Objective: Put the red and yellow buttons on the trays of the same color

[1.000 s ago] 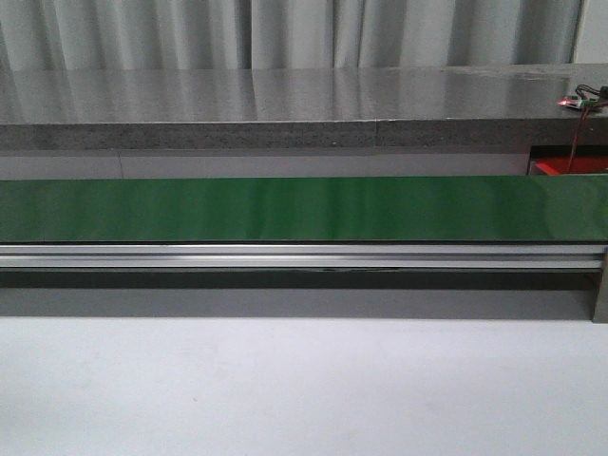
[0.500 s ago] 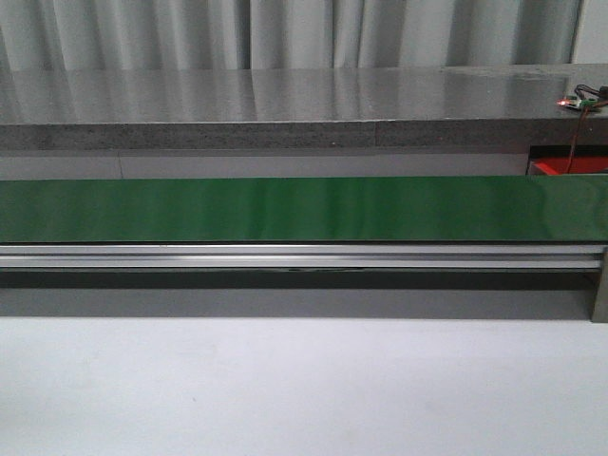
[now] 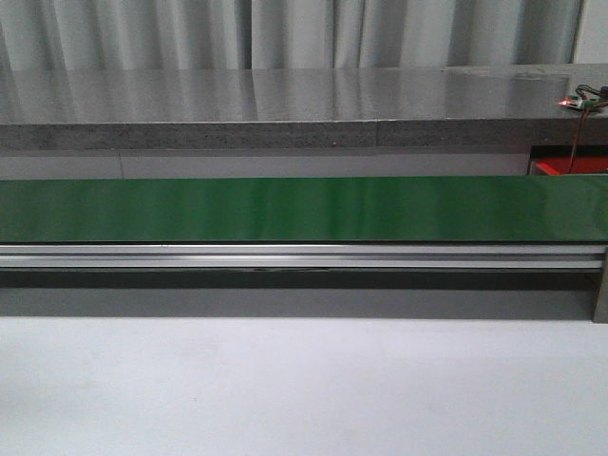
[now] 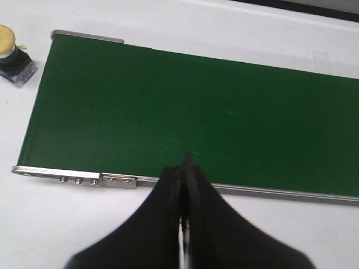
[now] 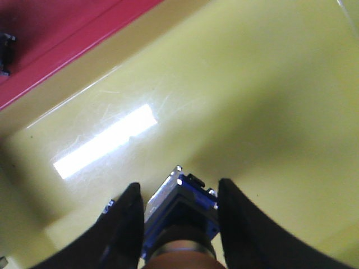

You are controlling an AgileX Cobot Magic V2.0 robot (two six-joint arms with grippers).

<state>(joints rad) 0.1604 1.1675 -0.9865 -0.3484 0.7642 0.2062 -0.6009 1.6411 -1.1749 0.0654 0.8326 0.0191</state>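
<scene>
Right wrist view showed me my right gripper [image 5: 178,204] clamped on a blue-bodied button [image 5: 180,210] over the glossy yellow tray [image 5: 252,95], a red tray [image 5: 50,45] alongside. My left gripper [image 4: 184,168] had its jaws pressed together, empty, above the green conveyor belt [image 4: 196,112]; a yellow-capped button [image 4: 12,47] sat on the white tabletop [image 4: 50,224] just off the belt's end.
</scene>
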